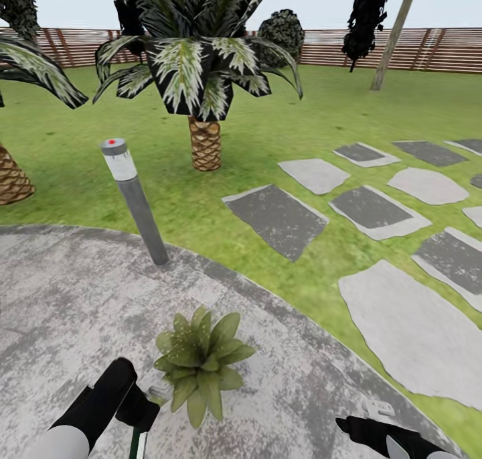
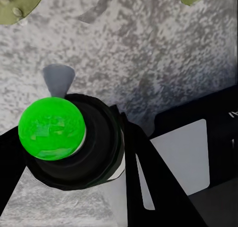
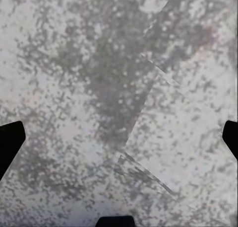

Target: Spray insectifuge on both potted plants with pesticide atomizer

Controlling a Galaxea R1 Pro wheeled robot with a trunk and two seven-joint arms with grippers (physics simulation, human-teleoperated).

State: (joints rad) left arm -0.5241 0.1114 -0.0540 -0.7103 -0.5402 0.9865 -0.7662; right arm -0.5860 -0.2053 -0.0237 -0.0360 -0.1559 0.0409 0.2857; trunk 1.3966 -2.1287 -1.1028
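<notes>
Got the slim dark atomizer bottle with its bright green top [image 2: 52, 129] pinched in my left gripper [image 1: 137, 412], right beside the speckled leafy rosette [image 1: 201, 358]. Right gripper [image 3: 119, 137] spread, empty. Spraying isn't visibly started; second plant still to go.

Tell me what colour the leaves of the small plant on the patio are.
Green with small white speckles; the plant shows best in the head view.

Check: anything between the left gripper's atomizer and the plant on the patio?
Nothing visible. The left gripper holds the atomizer beside the potted plant, with just bare stone patio between them. The lamp post stands well beyond the plant.
</notes>
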